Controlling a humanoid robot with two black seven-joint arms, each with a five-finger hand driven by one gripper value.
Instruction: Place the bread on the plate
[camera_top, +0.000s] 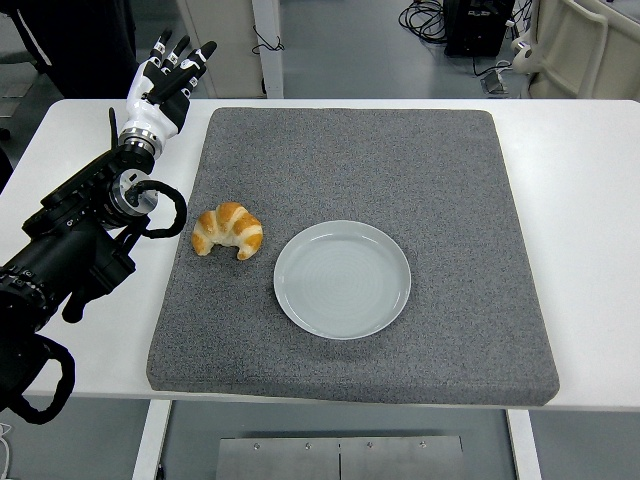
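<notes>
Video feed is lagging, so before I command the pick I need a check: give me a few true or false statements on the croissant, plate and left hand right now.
1. The croissant lies on the grey mat, left of the plate. True.
2. The plate already holds the croissant. False: the plate is empty.
3. The left hand grasps the croissant. False: its fingers are spread and hold nothing, over the table's far left corner.
4. The croissant touches the plate. False: mat shows between them.
5. No right arm is in view. True.
</notes>
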